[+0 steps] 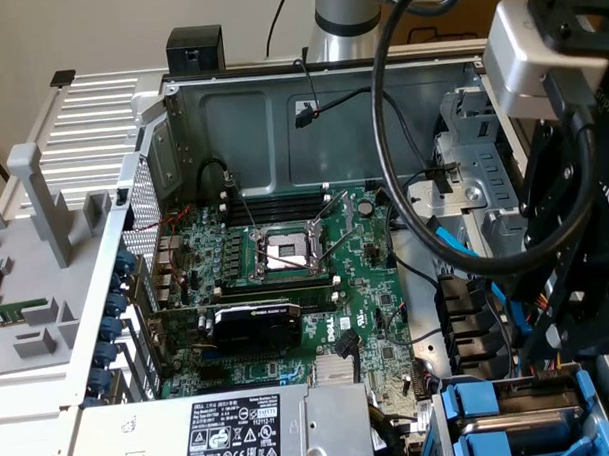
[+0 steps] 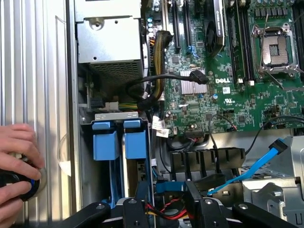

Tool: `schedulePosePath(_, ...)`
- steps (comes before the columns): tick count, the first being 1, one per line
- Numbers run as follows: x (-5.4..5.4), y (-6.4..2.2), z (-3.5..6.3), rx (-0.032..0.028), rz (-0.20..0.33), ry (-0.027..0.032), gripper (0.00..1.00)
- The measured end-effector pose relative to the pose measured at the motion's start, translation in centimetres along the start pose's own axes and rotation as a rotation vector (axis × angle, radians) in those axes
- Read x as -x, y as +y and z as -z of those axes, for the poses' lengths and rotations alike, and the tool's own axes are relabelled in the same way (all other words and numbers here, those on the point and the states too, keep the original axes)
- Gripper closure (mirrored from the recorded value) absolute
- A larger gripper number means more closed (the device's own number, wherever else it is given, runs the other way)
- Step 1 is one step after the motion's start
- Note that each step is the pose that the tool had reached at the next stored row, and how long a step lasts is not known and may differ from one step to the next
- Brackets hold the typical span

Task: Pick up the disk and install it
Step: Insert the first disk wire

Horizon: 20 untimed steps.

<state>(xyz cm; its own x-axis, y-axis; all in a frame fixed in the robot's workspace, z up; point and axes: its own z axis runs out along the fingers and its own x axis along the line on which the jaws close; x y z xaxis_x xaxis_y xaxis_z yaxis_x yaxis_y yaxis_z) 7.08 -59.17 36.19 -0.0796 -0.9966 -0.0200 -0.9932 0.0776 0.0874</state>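
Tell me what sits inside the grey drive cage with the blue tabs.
Inside the drive cage two blue-handled carriers stand side by side. What each carrier holds cannot be seen, since the cage walls and handles cover it.

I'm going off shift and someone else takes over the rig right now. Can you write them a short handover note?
Gripper: low inside the open case, beside the drive cage.
Disk: a blue bar at the gripper's tip may be its rail; I cannot confirm this or tell if it is held.
Cage: two blue-latched carriers sit in it.
A person's hand rests on the ribbed panel beside the case.
Done: the approach to the bay area.
Left: the install is not shown finished.
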Motion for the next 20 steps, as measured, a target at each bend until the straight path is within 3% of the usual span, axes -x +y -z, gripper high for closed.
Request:
schedulePosePath(2, 0.00, 0.00, 0.00, 0.0000, 0.000, 0.0000, 0.57)
schedulePosePath(3, 0.00, 0.00, 0.00, 0.0000, 0.000, -0.0001, 0.64)
schedulePosePath(20, -0.39, 0.18, -0.02, -0.0008, 0.000, -0.0001, 0.64)
